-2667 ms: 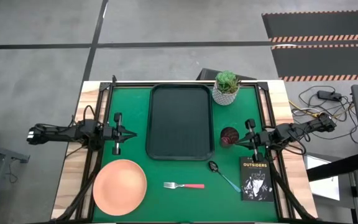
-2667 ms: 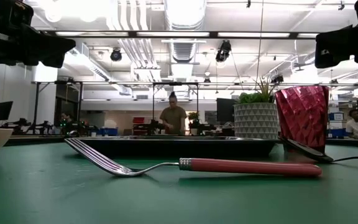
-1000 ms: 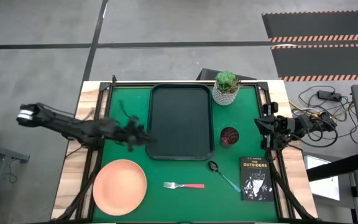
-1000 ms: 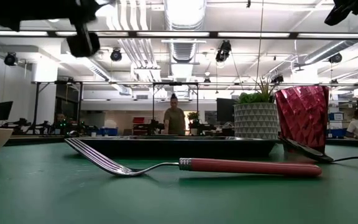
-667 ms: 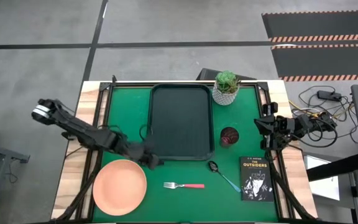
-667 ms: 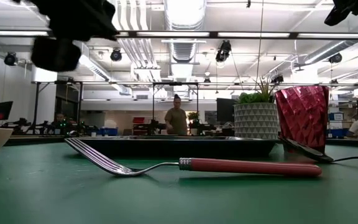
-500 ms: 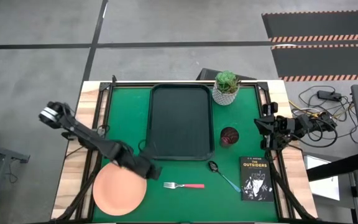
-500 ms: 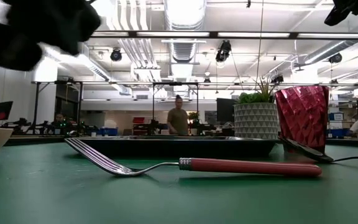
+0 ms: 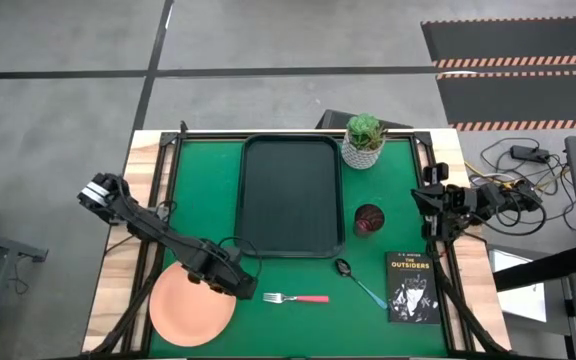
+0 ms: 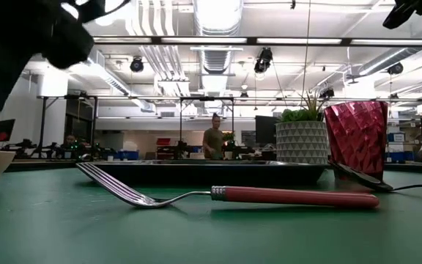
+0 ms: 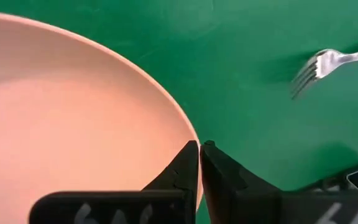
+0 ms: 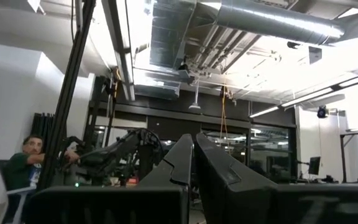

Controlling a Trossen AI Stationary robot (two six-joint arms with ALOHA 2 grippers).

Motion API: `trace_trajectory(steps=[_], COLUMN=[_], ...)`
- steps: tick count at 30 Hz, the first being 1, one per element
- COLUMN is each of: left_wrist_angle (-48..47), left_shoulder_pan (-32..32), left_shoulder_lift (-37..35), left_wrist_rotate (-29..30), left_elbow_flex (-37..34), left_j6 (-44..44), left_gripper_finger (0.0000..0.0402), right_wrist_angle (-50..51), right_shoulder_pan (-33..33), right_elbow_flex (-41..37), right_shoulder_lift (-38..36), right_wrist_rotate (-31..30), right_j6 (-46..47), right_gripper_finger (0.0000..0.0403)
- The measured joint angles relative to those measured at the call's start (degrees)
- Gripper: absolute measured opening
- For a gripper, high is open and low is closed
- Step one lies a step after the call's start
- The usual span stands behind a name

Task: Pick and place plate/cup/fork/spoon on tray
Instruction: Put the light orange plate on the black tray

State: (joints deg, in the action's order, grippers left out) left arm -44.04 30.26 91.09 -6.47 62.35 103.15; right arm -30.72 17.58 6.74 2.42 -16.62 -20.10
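The salmon-pink plate (image 9: 190,312) lies at the table's near left; it also shows in the left wrist view (image 11: 61,118). My left gripper (image 9: 244,290) is shut and hangs above the plate's right rim (image 11: 185,134), clear of the table in the low view (image 10: 13,51). The pink-handled fork (image 9: 296,298) lies just right of it. The blue-handled spoon (image 9: 358,282) and the dark red cup (image 9: 368,220) sit right of the dark tray (image 9: 290,195). My right gripper (image 9: 428,212) waits shut at the table's right edge, pointing up toward the ceiling.
A white pot with a green plant (image 9: 365,142) stands at the tray's far right corner. A black book (image 9: 411,287) lies at the near right, beside the spoon. Bare green mat (image 9: 308,330) lies along the near edge, right of the plate.
My left gripper has swung from beside the tray's left rim toward the table's near edge and tipped downward. It now hangs over the plate's right rim. The tableware has stayed in place.
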Motion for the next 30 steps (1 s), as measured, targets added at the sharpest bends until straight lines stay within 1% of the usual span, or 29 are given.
trace_trajectory(steps=[2, 4, 5, 10, 13, 16, 19, 21, 24, 30], left_wrist_angle=[0.66, 1.31, 1.05, 3.41, 7.43, 8.34, 5.51, 5.52, 4.82, 3.97], left_shoulder_pan=[0.02, -0.09, -0.15, 0.13, 0.78, 0.95, 0.87, 0.85, 1.83, 4.83], left_shoulder_lift=[0.50, 0.95, 1.13, 1.37, 1.39, 1.51, 1.68, 2.13, 3.91, 8.95], left_wrist_rotate=[-2.16, -7.59, -9.31, -10.72, -12.79, -12.00, -7.14, -4.77, -3.88, -3.37], left_elbow_flex=[-1.09, -1.62, -1.64, -1.64, -0.82, 2.64, 5.99, 7.41, 8.57, 8.10], left_j6=[0.03, 0.48, 1.66, 3.34, 7.75, 10.04, 9.12, 9.01, 8.83, 5.67], left_gripper_finger=[0.0000, 0.0000, 0.0000, 0.0000, 0.0000, 0.0000, 0.0000, 0.0000, 0.0000, 0.0000], right_wrist_angle=[0.21, 0.35, 0.28, 0.21, 0.29, 0.37, 0.37, 0.37, 0.35, -0.10], right_shoulder_pan=[0.00, 0.00, 0.00, 0.02, 0.00, 0.02, 0.02, 0.00, 0.00, 0.01], right_elbow_flex=[0.00, 0.00, 0.00, 0.00, 0.00, 0.00, 0.00, 0.00, 0.00, 0.01], right_shoulder_lift=[0.00, 0.02, 0.02, 0.00, 0.00, 0.00, 0.00, 0.00, 0.00, 0.00], right_wrist_rotate=[0.00, 0.02, 0.00, 0.00, -0.04, -0.04, -0.04, -0.04, -0.04, -0.03], right_j6=[-0.02, 0.03, 0.06, -0.02, -0.05, -1.05, -1.90, -2.32, -2.36, -2.48], right_gripper_finger=[0.0009, 0.0009, 0.0009, 0.0009, 0.0009, 0.0009, 0.0009, 0.0009, 0.0009, 0.0009])
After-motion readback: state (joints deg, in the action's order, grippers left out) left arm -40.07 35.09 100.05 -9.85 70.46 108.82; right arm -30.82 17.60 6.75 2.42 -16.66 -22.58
